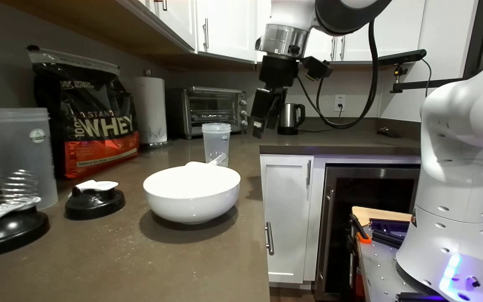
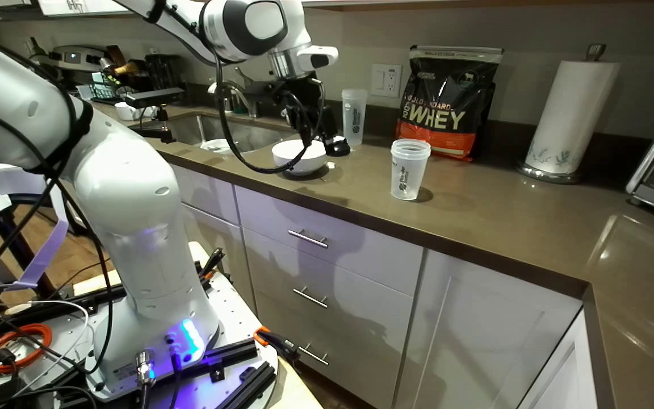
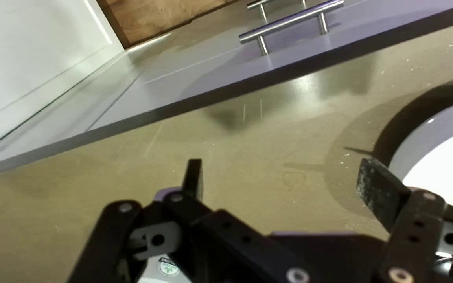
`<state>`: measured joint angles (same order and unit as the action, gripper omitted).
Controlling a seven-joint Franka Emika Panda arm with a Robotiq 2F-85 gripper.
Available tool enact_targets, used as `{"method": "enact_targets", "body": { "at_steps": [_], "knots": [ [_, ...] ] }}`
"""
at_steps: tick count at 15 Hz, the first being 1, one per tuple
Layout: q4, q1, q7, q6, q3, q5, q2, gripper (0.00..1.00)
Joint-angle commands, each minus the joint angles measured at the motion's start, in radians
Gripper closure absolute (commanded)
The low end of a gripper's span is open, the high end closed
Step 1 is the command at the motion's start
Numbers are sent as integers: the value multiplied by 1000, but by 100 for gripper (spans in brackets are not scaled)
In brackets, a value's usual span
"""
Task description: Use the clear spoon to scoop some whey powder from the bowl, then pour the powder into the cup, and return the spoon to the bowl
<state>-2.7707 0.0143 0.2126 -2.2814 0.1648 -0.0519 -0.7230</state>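
While the wide white bowl (image 1: 191, 206) is resting upright on the smooth brown countertop (image 1: 208, 272), its glossy, rounded wall is catching the light, and its inside is glaring so white that the contents cannot be told from the wall. At the far rim the clear spoon (image 1: 218, 159) is lying with its short, translucent whitish handle slanting up and outward; beside it a low white hump (image 1: 195, 164) is rising, and whether that is powder or part of the spoon cannot be told. Pale specks (image 1: 149, 263) are dusting the countertop near the bowl.

Tapering and frosted, the cup (image 2: 409, 170) is standing upright, well apart from the bowl, dark lettering running down its side. A larger tumbler (image 1: 19, 147) of similarly cloudy plastic is standing near the crinkled, shiny black bag (image 1: 94, 121) lettered "WHEY", while squat black lids (image 1: 94, 204) with white caps are lying near the tumbler.

Above the countertop the gripper (image 3: 287, 186) is hanging released, its jaws spread wide apart, with brown surface showing through the gap. Its blunt black fingers (image 3: 380, 192) are presenting scuffed, speckled inner faces. One of them is overlapping the bowl's edge in the wrist view, but in an exterior view both are slanting down apart from bowl and cup alike. Below the gripper, in the wrist view, the cup's round sticker (image 3: 168, 268) is peeking out.
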Motion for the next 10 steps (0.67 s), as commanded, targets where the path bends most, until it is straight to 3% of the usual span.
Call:
{"method": "enact_targets", "body": {
  "at_steps": [1, 10],
  "knots": [
    [40, -45, -101, -32, -19, -26, 47, 0],
    [205, -130, -421, 1, -52, -136, 253, 0]
  ]
}}
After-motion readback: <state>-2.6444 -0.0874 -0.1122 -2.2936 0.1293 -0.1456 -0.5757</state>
